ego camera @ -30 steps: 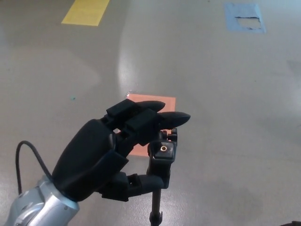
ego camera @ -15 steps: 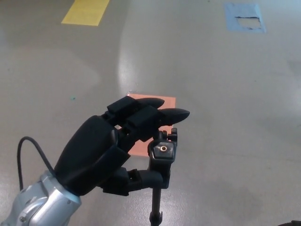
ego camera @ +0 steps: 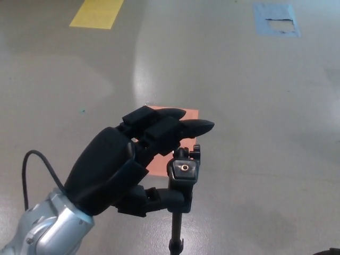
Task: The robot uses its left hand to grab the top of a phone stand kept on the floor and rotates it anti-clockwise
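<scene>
The black phone stand (ego camera: 182,172) rises on a thin pole from the bottom edge, and its head has a brass screw on top. My left hand (ego camera: 125,167) is beside it on the left. The two fingers (ego camera: 183,127) stretch out over and past the head with a small gap, and the thumb (ego camera: 164,199) reaches the neck just under the head from the left. The hand is open around the top, not clamped on it. The stand's base is out of frame. My right hand does not show.
An orange square (ego camera: 178,114) lies on the grey floor behind the hand, partly hidden by the fingers. A yellow marking (ego camera: 96,13) is at the far left and a blue patch (ego camera: 276,19) at the far right. A black cable (ego camera: 37,172) loops from my wrist.
The fingers have lifted slightly off the stand's head and the forearm has shifted a little up and right. The stand has stayed put.
</scene>
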